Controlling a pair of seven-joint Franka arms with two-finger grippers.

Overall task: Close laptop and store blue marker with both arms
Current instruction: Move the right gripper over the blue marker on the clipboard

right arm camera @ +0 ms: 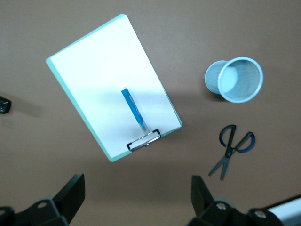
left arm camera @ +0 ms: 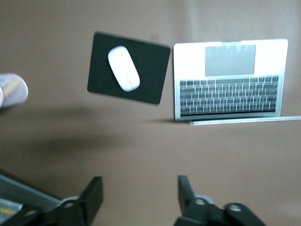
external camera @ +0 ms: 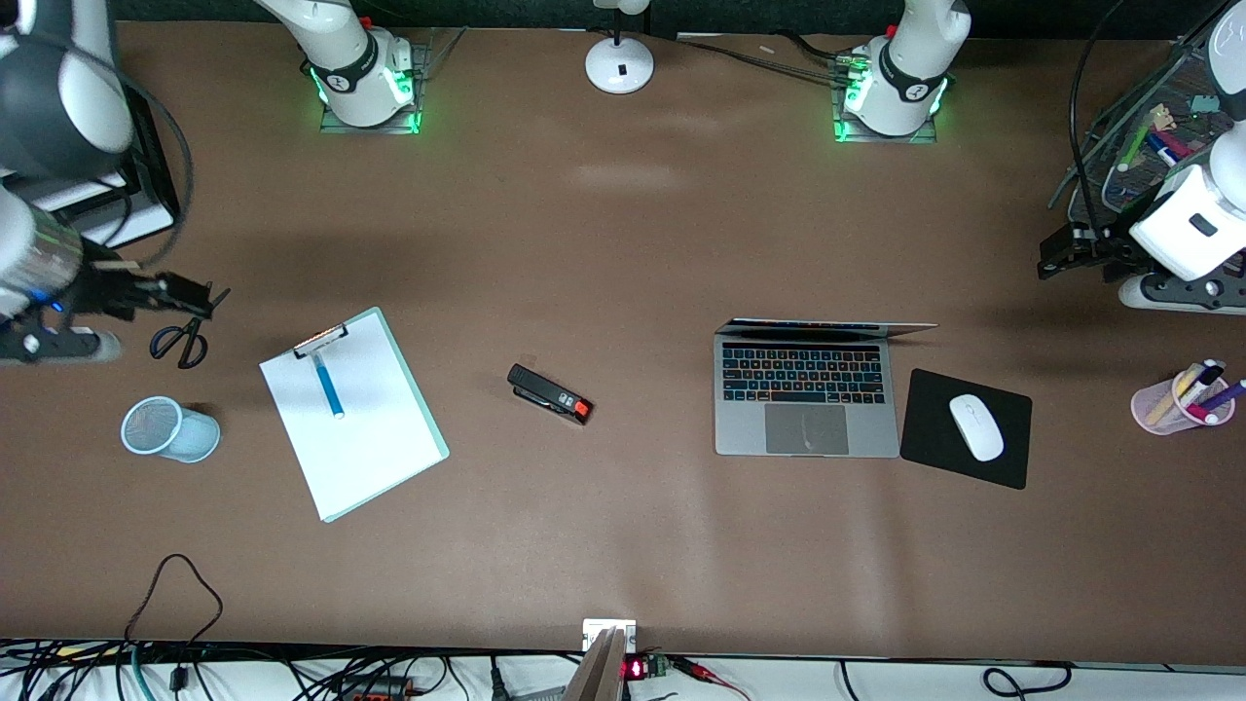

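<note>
Slim, light bright-blue marker [external camera: 328, 386] on clipboard [external camera: 370, 448]: pinch mid-barrel. Stiff silver-grey laptop [external camera: 806, 399]: push lid's top edge. Left gripper [left arm camera: 139, 195] over bare table, right gripper [right arm camera: 136, 195] above scissors [external camera: 181, 342]; both released, empty

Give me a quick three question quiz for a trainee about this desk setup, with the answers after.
1. True or false: the laptop is already shut.
2. What does the blue marker lie on? A) the mouse pad B) the clipboard C) the bare table
3. Fill in: the white mouse sits on the black ____.

Key:
1. False; its lid stands open, and the keyboard shows.
2. B; it lies on the white paper, near the clip.
3. Mouse pad, beside the laptop toward the left arm's end.

The left gripper and right gripper are both open and hold nothing.
</note>
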